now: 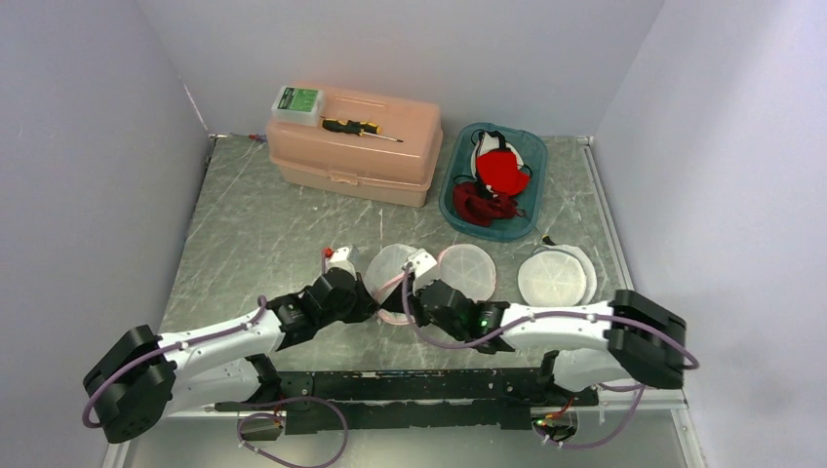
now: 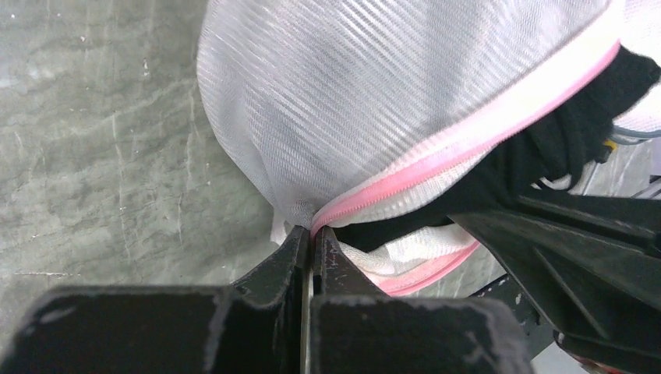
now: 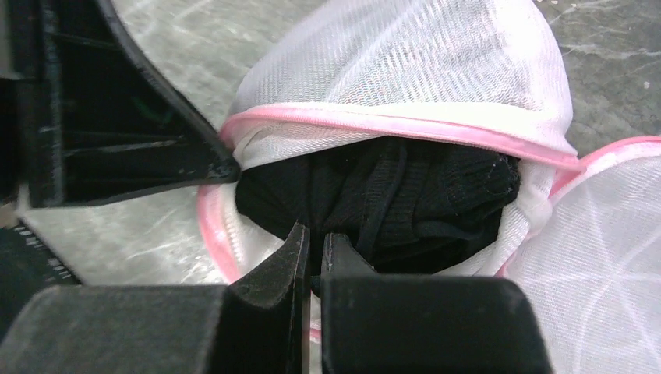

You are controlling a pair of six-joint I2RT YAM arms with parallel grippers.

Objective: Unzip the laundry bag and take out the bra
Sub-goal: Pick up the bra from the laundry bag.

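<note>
Right claw (image 3: 312, 234) is pressed together on a fold of the black bra (image 3: 421, 195), which fills the unzipped mouth of the laundry bag (image 3: 405, 62) at mid-surface (image 2: 93, 156), near side. Left claw (image 2: 312, 238) pinches the pink zip edge (image 2: 468, 132), likely anchoring the bag so the bra pulls free.

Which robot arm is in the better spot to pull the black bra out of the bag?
The right one. The right gripper is shut on the black bra inside the open bag, while the left gripper pinches the bag's pink zipper edge, probably to hold it steady.
</note>
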